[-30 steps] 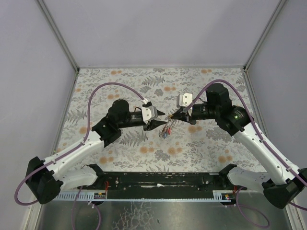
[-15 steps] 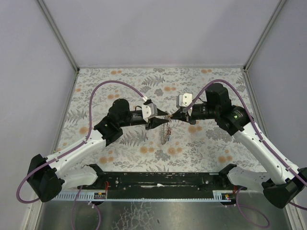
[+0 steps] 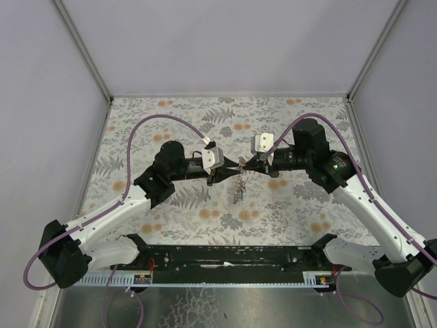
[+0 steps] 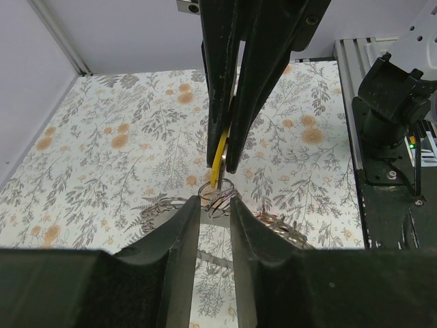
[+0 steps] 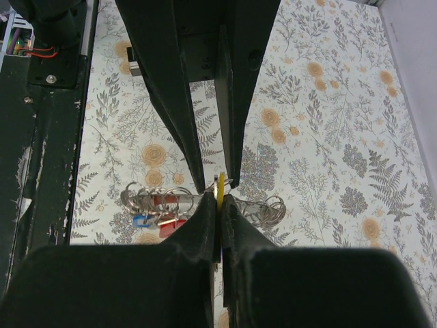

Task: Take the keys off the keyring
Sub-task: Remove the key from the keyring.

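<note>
My right gripper (image 5: 220, 201) is shut on a yellow key (image 5: 220, 183) and holds it above the cloth. The grey keyring (image 5: 270, 206) hangs edge-on under the key, with red keys (image 5: 164, 202) and a blue key (image 5: 140, 220) strung on its left side. My left gripper (image 4: 215, 205) meets the right one tip to tip. Its fingers stand a narrow gap apart, still open around the small wire rings (image 4: 218, 197) just below the yellow key (image 4: 218, 160). In the top view the left gripper (image 3: 231, 170) and right gripper (image 3: 244, 166) touch mid-table, the key bunch (image 3: 237, 189) dangling beneath.
A floral cloth (image 3: 171, 116) covers the table, with white walls on three sides. The black base rail (image 3: 232, 256) runs along the near edge. The right arm's black base (image 4: 392, 123) stands at the right of the left wrist view.
My left gripper has slid right up to the right gripper's tip and narrowed its jaws around the small rings. The right gripper has kept still with the yellow key.
</note>
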